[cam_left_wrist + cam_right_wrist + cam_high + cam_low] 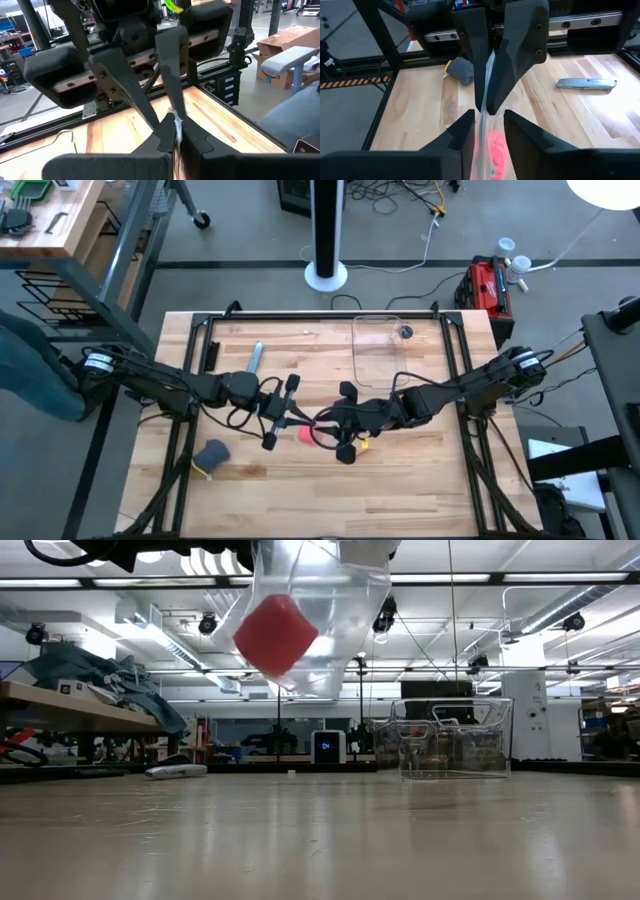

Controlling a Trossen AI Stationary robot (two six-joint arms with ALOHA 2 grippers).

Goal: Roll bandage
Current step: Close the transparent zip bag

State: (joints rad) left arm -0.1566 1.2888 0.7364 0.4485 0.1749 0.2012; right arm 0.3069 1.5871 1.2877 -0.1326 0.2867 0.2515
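A clear plastic bag (pixel 330 610) hangs over the middle of the table, between my two grippers. The bandage, a compact pink-red roll (pixel 275 635), lies inside it. The roll also shows in the high view (pixel 305 434) and through the plastic in the right wrist view (pixel 495 150). My left gripper (pixel 298 423) and my right gripper (pixel 326 430) meet tip to tip, the left shut on the bag's top, the right still closing on it. The bag's bottom is clear of the table. My left gripper pinches the bag's upper edge (pixel 173 125) between its two fingers, coming level from the table's left side. The bag hangs below the fingers, clear of the table. One layer or several, I cannot tell. My right gripper is closing on the bag's upper part (pixel 487 125) between its two fingers, coming level from the table's right side, facing the left gripper's fingertips (pixel 487 97). The bag with the roll hangs below, lifted clear.
A dark grey-blue lump (pixel 212 452) lies near the front left. A grey utility knife (pixel 255 358) lies at the back left. A clear plastic container (pixel 385 345) stands at the back right. Bare wood lies below the bag.
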